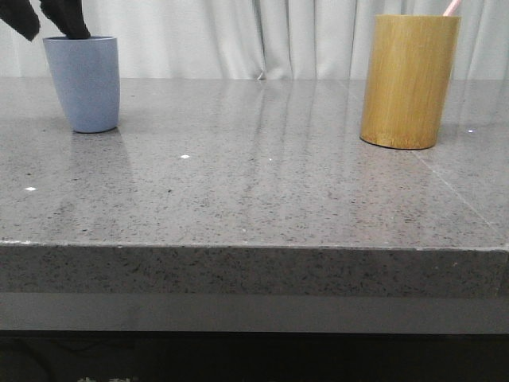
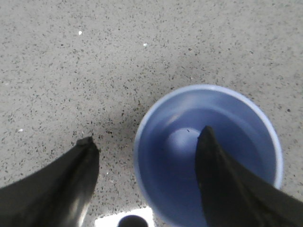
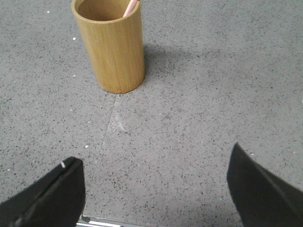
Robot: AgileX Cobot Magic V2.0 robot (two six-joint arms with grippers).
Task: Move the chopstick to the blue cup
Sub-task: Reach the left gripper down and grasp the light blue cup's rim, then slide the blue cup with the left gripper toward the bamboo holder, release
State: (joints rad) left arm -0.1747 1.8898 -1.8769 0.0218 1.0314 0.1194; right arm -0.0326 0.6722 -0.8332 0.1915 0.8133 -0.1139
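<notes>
Waiting in wooden holder point(image 3: 113, 47), chopstick point(image 3: 131, 7) ungrasped; right gripper point(image 3: 154, 189) wide, empty; left gripper point(image 2: 147, 165) wide, straddling blue cup point(image 2: 208, 156) rim. Next: right reaching, pinching stick.

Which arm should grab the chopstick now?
Right, probably. The chopstick stands in the wooden holder on the right, and the right claw is open, empty and facing it. The left claw straddles the blue cup's rim, far across the table.

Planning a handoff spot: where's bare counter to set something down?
Free: the wide stretch between blue cup and wooden cup, and all the counter forward to its front edge. Crowded: the left gripper straddles the blue cup's rim.
</notes>
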